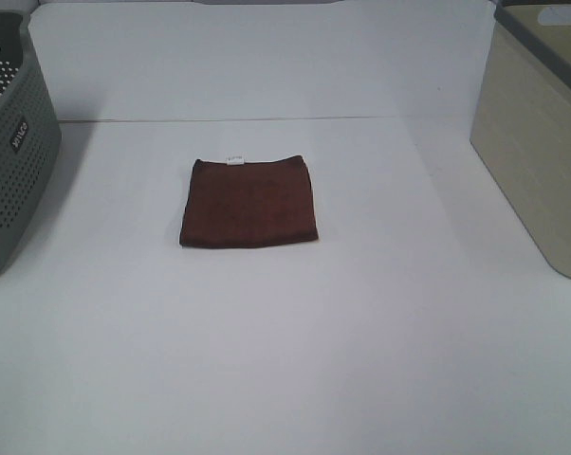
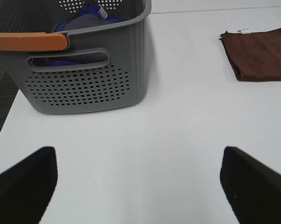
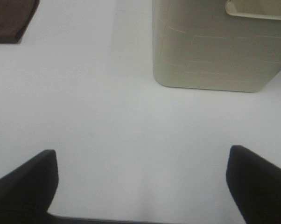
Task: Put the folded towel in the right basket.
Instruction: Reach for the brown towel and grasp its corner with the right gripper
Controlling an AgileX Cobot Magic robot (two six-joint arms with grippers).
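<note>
Seen from the high camera, the folded dark-brown cloth towel [image 1: 248, 202] lies flat on the white bench [image 1: 285, 360]. It sits about midway between the left and right edges and a little nearer the far edge, with a small white label [image 1: 234, 159] at its far hem. A perforated grey plastic basket [image 1: 10, 161] stands at the left edge. The smooth beige plastic basket [image 1: 537, 161], the goal, stands at the right edge, well apart from the towel. Neither arm shows in this view.

The left wrist camera shows the left pincer [image 2: 138, 186] with its two dark fingers spread wide and nothing between them. It is above bare bench near the grey basket, which holds some blue and grey fabric [image 2: 84, 18].

The right wrist camera shows the right pincer [image 3: 140, 186] likewise spread and empty. It is above bare bench between the beige basket and the towel, of which only a corner shows.

The towel looks light, soft and limp. It should not slip from the fingers, but it will likely sag and may fall open if only the top layer is caught. The better hold is probably across all layers at the edge facing the beige basket, with the fingers pressed down to the bench first.
</note>
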